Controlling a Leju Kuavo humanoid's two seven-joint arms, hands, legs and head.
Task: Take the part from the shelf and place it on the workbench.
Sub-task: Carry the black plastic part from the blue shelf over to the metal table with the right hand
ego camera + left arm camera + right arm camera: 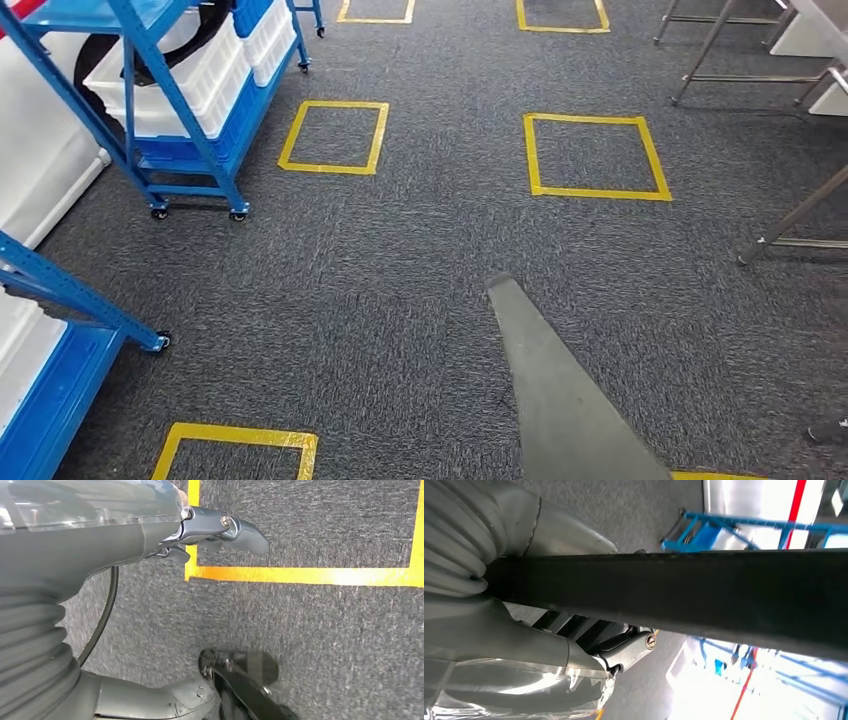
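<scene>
Part (684, 597) gripped in right hand (574, 630); left hand (210, 532) released. Carrying step; table legs (790, 215) at two o'clock; turn required.

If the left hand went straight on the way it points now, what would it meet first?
Probably the carpet: the left hand hangs pointing floorward, near a yellow tape square. Nothing shows between; depth is unclear.

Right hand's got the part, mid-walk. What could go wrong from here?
1. The long dark bar runs well past the right hand; on a turn its end might clip the metal table legs or the blue shelf cart.
2. One hand carries it; the left hand hangs empty over the carpet, so the bar may tilt or slip.
3. The cart stands on casters; a bump could roll it.
</scene>
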